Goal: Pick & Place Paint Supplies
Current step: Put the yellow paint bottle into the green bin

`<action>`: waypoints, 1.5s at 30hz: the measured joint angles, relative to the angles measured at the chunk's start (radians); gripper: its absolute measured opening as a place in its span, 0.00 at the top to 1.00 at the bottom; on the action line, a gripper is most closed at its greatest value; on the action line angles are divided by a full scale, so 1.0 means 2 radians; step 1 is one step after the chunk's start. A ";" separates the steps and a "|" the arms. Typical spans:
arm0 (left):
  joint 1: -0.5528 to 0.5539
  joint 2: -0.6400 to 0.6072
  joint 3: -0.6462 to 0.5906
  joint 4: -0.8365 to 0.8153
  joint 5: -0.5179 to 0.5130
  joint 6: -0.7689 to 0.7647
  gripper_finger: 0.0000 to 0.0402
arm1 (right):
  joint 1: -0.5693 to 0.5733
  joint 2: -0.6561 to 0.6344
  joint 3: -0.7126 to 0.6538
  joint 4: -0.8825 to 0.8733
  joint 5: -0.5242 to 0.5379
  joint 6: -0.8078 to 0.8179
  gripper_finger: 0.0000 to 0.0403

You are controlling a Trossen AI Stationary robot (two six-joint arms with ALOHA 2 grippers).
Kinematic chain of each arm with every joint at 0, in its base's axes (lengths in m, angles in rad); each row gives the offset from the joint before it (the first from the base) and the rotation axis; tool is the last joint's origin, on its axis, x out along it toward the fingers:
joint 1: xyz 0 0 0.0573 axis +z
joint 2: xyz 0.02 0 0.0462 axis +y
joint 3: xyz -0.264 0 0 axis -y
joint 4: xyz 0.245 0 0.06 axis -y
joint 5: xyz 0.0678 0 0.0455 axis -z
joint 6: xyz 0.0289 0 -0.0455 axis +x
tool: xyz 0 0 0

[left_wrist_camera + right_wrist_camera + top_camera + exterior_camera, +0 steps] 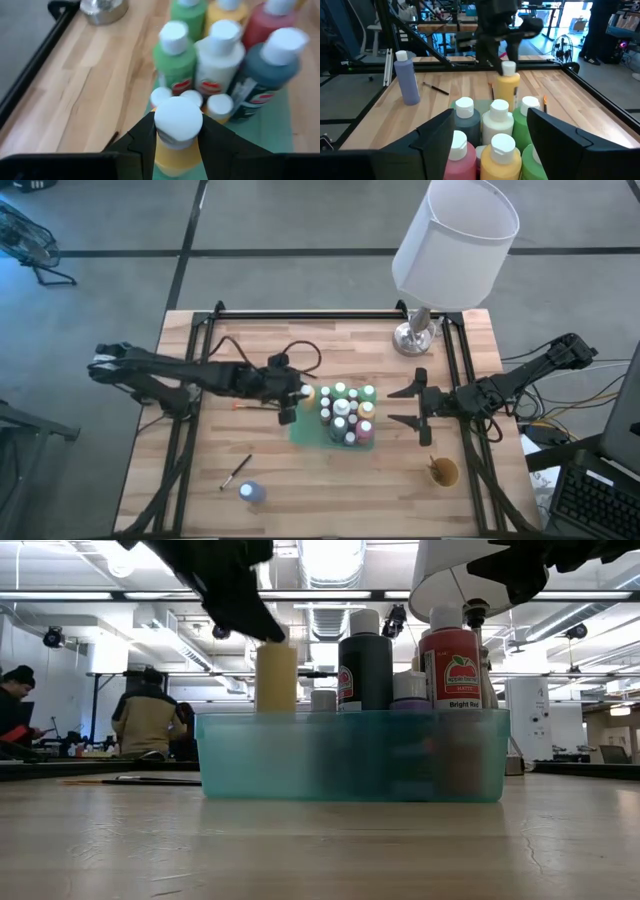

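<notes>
Wooden planks of the table (200, 490) carry a blue bottle (251, 492) and 1 brush (235, 471) lying loose at 7 o'clock, apparently not yet collected. Toward the centre, a teal tray (350, 755) crowds the remaining bottles upright, likely the drop-off. At its 9 o'clock edge the left hand (176, 145) is clamped on a yellow bottle (175, 150), seemingly lowering it in. At 3 o'clock the right hand (415, 405) waits, fingers apart, holding nothing. Bottle count and labels inside the tray are hard to make out.
</notes>
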 joint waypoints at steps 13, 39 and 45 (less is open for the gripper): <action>0.063 0.018 -0.019 0.037 0.054 -0.016 0.69 | 0.000 0.000 0.000 0.000 0.000 -0.001 0.33; 0.069 0.051 -0.020 0.075 0.068 -0.015 0.62 | 0.000 0.000 -0.007 0.000 0.000 -0.001 0.29; 0.070 0.043 -0.020 0.070 0.067 -0.018 0.61 | 0.000 0.000 -0.007 0.000 0.000 -0.001 0.33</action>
